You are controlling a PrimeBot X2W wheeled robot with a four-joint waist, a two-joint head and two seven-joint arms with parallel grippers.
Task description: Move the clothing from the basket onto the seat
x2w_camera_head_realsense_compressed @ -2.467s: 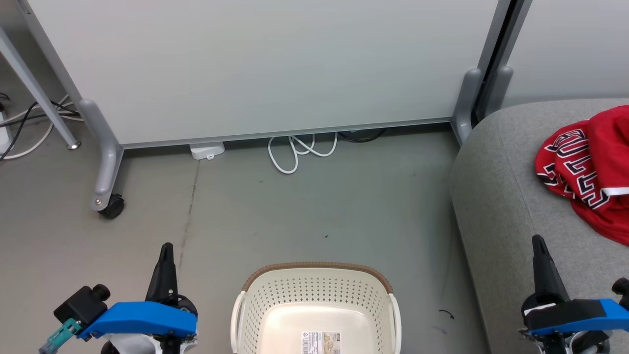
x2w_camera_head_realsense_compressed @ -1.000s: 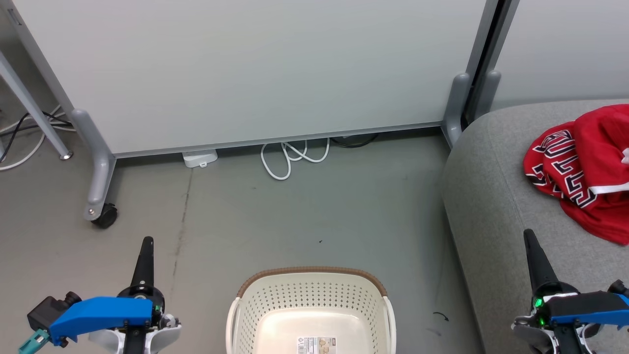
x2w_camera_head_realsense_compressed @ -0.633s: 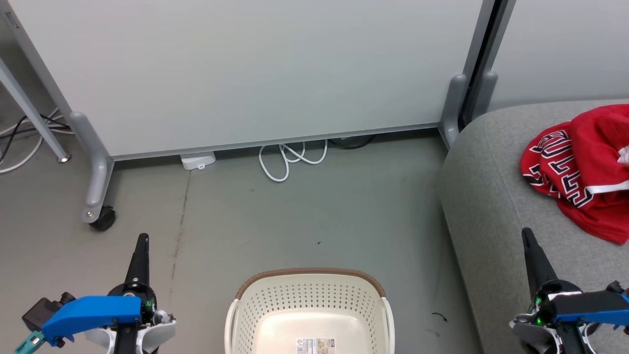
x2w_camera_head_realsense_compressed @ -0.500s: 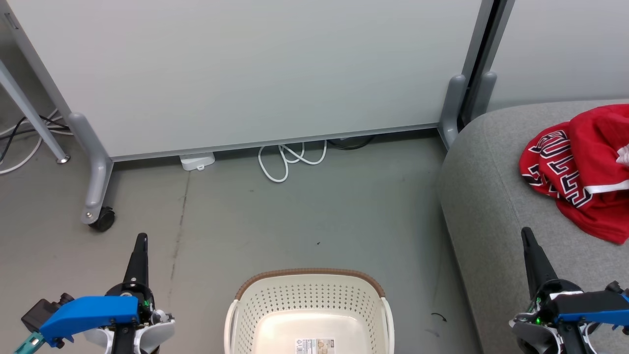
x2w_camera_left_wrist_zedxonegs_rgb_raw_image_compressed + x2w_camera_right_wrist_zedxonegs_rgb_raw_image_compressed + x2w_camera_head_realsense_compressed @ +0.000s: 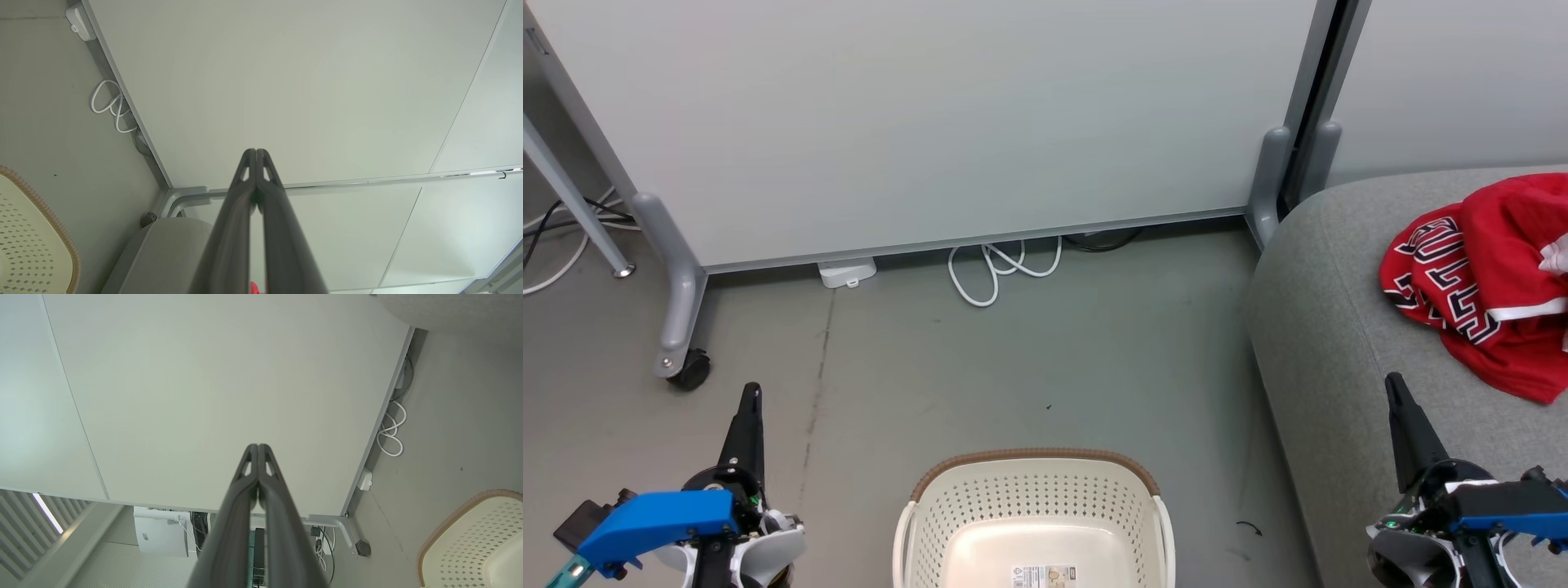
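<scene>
A: Where are the items?
B: Seat: at right. Basket: on the floor, centre. Clothing: heaped on the seat, possibly two pieces; the frame crops it.
A: Claw state?
B: Left gripper and right gripper: fingers pressed together, holding nothing.

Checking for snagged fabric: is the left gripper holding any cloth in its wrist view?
No, the left gripper has its two dark fingers pressed together at the tips with nothing between them.
</scene>
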